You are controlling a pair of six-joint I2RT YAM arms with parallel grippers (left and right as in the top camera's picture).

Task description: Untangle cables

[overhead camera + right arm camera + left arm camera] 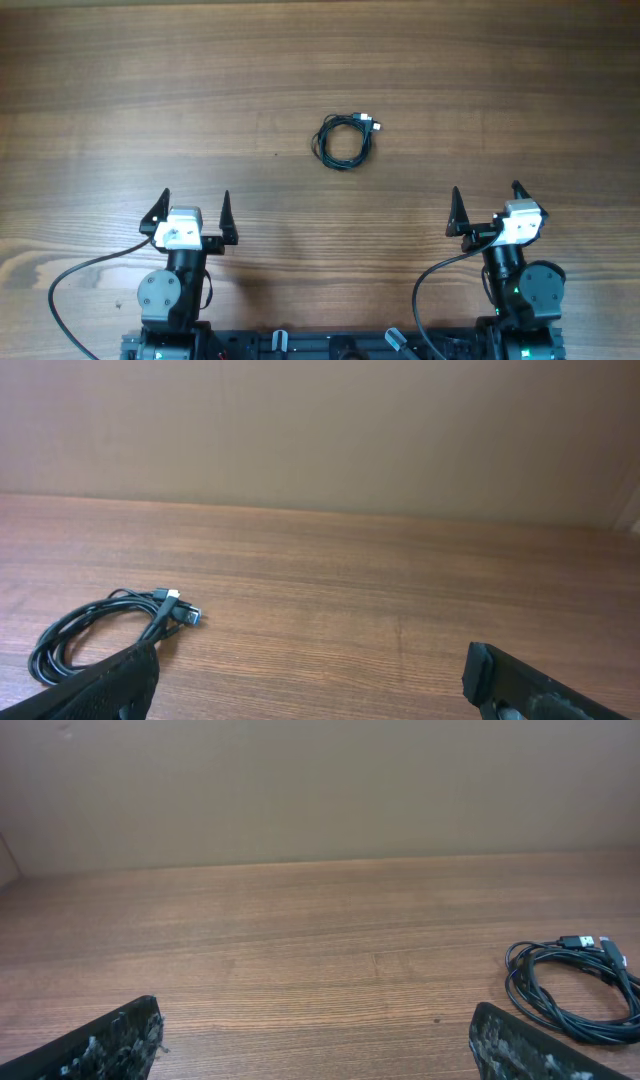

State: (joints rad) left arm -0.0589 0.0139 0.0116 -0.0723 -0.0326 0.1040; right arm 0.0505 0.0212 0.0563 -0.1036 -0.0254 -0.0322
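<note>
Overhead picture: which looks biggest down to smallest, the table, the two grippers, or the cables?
1. Table, it fills the picture.
2. Left gripper and right gripper: they look alike, both open.
3. Cables, one small coil. It looks only a little smaller than a gripper, and the grippers sit nearer the camera, so that's unsure.

Light: soft, even, fairly bright over the desk (100, 80)
Shadows: faint, diffuse
Focus: overhead sharp; wrist views slightly soft, grainy toward lower corners

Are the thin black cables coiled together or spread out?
Coiled together: the thin black cables form one small round loop.
</note>
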